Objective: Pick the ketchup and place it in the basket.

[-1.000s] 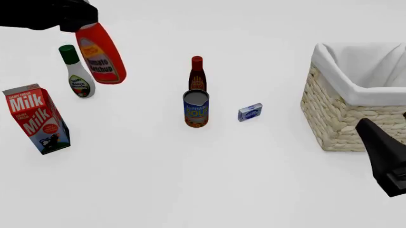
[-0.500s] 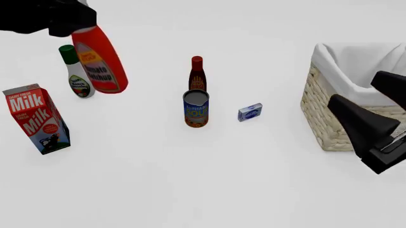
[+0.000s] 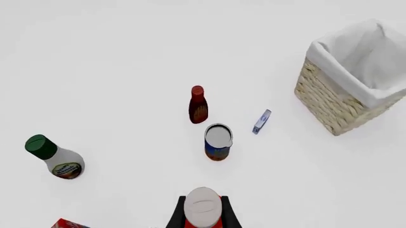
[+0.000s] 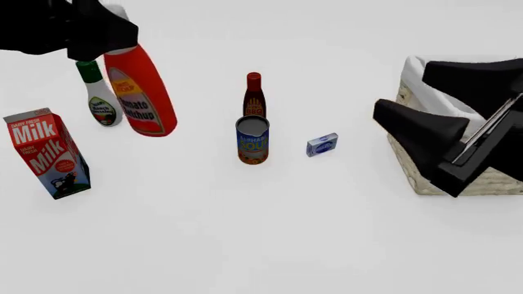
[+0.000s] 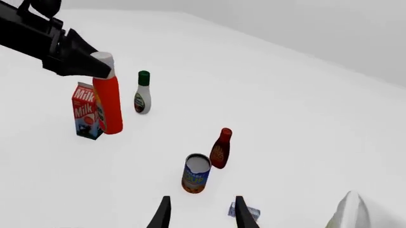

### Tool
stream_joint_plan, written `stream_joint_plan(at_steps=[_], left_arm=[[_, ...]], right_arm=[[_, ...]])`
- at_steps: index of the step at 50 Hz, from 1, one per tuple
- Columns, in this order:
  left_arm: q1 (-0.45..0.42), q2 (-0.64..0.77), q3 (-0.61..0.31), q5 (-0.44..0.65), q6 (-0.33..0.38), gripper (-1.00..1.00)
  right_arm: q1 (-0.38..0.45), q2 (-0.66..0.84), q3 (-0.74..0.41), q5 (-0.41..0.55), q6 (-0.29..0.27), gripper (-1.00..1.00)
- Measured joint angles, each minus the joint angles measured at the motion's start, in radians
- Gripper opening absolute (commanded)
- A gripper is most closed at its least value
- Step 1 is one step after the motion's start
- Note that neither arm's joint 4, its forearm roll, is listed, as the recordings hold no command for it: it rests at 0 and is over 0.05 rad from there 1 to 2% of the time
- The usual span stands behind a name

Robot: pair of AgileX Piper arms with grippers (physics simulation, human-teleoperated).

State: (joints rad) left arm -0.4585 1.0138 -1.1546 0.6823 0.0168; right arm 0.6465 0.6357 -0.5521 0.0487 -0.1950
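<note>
- Our left gripper point(image 4: 110, 30) holds the ketchup point(image 4: 141, 92) by its cap end, fingers clamped on either side of the pale cap, and the bottle hangs below it clear of the desk, over the far left part.
- From the right wrist camera we see the ketchup point(image 5: 107, 97) hanging nearly upright, cap up, in front of the milk carton point(image 5: 83, 110).
- The left wrist camera looks down along the fingers at the pale cap point(image 3: 203, 212) wedged between them.
- Our right gripper point(image 4: 425, 98) hovers in the air over the right side of the desk, in front of the basket point(image 4: 408, 141) as the front camera sees it; its two fingers stand apart with nothing between them.
- The basket sits at the right edge of the desk, its white cloth folded over the rim; our right arm hides much of it.
- The white bottle with a green cap point(image 4: 98, 95) stands on the desk just beside the hanging ketchup, partly behind it in the front view.
- The milk carton point(image 4: 46, 152) stands near the left edge of the desk.
- Near the middle of the desk a can point(image 4: 252, 139) stands just in front of a slim dark red bottle point(image 4: 254, 95); we cannot tell whether they touch.
- A small blue box point(image 4: 322, 144) lies between the can and the basket, apart from both.
</note>
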Motion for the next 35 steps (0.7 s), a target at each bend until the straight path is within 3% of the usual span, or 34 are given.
stream_joint_plan(at_steps=[35], left_arm=[[-0.101, -0.011, -0.022, 0.052, 0.003, -1.0]], right_arm=[[0.223, 0.255, -0.159, 0.002, 0.064, 1.0]])
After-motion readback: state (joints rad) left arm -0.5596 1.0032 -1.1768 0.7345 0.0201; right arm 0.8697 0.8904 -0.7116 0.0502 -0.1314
